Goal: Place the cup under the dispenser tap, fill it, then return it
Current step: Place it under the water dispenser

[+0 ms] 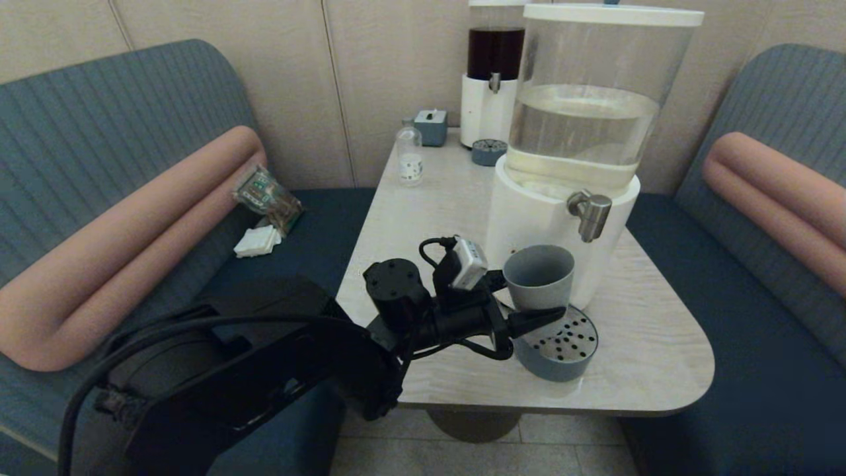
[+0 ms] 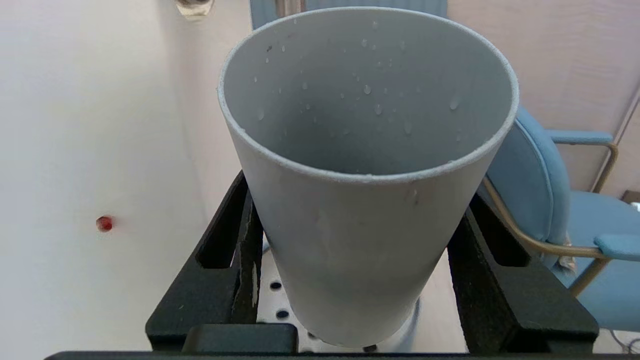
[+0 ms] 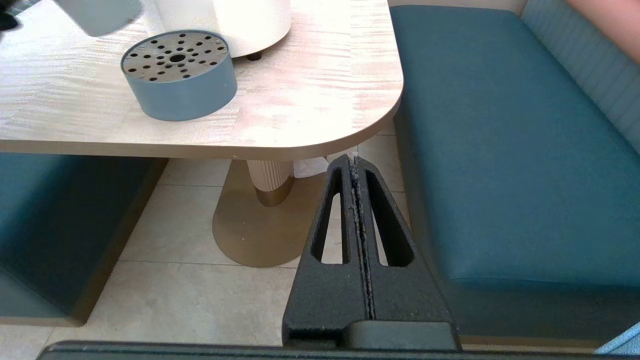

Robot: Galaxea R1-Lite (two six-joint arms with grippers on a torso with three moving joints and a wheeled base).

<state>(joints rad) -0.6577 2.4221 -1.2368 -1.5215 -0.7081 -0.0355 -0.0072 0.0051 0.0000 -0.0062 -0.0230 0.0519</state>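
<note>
The left tool (image 1: 529, 311) grips the cup (image 1: 538, 276), its fingers (image 2: 235, 260) closed against the cup's sides, holding it above the perforated drip tray (image 1: 562, 347). The cup sits just left of and below the dispenser tap (image 1: 590, 213), beside the dispenser's white base (image 1: 529, 225). Droplets dot the cup's inside. The right tool (image 3: 356, 165) hangs over the floor off the table's corner, fingers pressed together, empty. A small bottle (image 1: 410, 156) and a dark-liquid dispenser (image 1: 492, 73) stand further back.
</note>
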